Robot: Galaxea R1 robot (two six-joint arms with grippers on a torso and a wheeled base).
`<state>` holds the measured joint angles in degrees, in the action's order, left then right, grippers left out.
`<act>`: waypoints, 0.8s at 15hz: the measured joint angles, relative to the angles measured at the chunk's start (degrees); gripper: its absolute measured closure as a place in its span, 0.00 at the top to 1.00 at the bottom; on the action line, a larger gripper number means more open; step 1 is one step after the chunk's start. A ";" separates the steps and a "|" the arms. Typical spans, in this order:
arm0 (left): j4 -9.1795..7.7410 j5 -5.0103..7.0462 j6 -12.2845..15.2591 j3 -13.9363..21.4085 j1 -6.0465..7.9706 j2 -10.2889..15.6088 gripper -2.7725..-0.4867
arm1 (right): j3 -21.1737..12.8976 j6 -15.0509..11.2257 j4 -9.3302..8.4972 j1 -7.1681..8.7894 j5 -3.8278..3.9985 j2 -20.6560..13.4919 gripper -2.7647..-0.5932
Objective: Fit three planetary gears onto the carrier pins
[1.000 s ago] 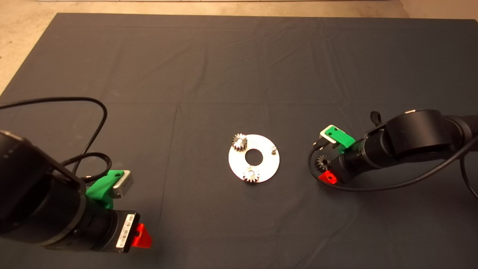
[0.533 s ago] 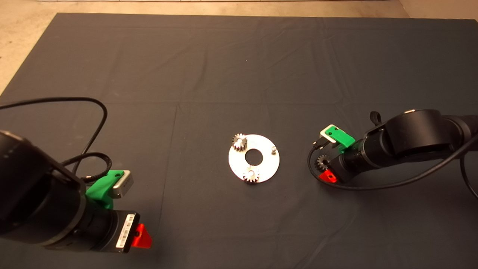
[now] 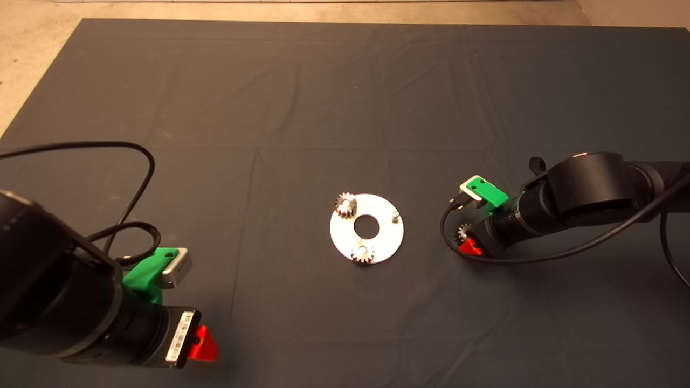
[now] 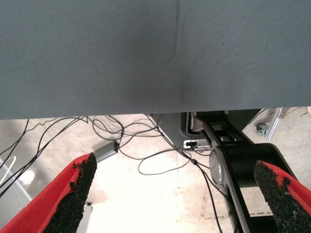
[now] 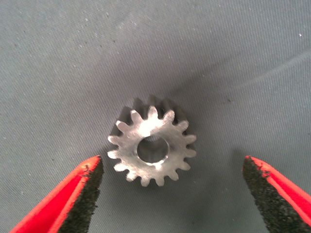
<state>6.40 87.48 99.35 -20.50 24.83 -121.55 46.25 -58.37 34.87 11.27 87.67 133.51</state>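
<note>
- Two of three gears are on: one at the disc's (image 3: pixel 391 240) far-left pin (image 3: pixel 346 205), one at the near pin (image 3: pixel 363 253). Both look seated, as far as the head view shows.
- Third pin (image 3: pixel 395 216), right side of the disc, is bare.
- Third gear (image 5: pixel 151 146) lies flat on the mat (image 3: pixel 302 97), right of the disc and well apart from it, bore up.
- Right gripper (image 5: pixel 172 194) is over that gear, fingers apart on either side of it, not touching. Not gripped yet.
- Left to do, by my read: close on the gear, lift it, carry it left to the bare pin, line up the bore and drop it on.
- Left gripper (image 4: pixel 177 194) is parked at the near-left mat edge, fingers apart, nothing held; its view shows floor cables.
- Writing: a white barcode-type label (image 3: pixel 178 335) on the left wrist, text not readable. No brands visible.
</note>
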 joint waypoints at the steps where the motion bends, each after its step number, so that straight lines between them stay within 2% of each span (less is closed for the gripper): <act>1: -0.06 -0.01 0.01 0.02 0.00 0.00 0.81 | 0.07 0.00 0.00 -0.01 0.00 0.00 0.69; 8: -0.43 -0.02 0.01 0.02 0.00 -0.02 0.81 | 0.11 -0.04 0.00 -0.01 0.01 0.00 0.56; 10: -0.43 -0.02 0.06 0.02 0.00 -0.02 0.81 | 0.11 -0.82 0.00 0.01 0.02 0.00 0.56; 12: -0.45 -0.02 0.10 0.02 0.00 -0.02 0.81 | 0.11 -1.76 0.00 0.01 0.00 0.00 0.50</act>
<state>5.95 87.46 99.45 -20.48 24.83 -121.58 46.36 -60.13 34.87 11.27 87.67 133.51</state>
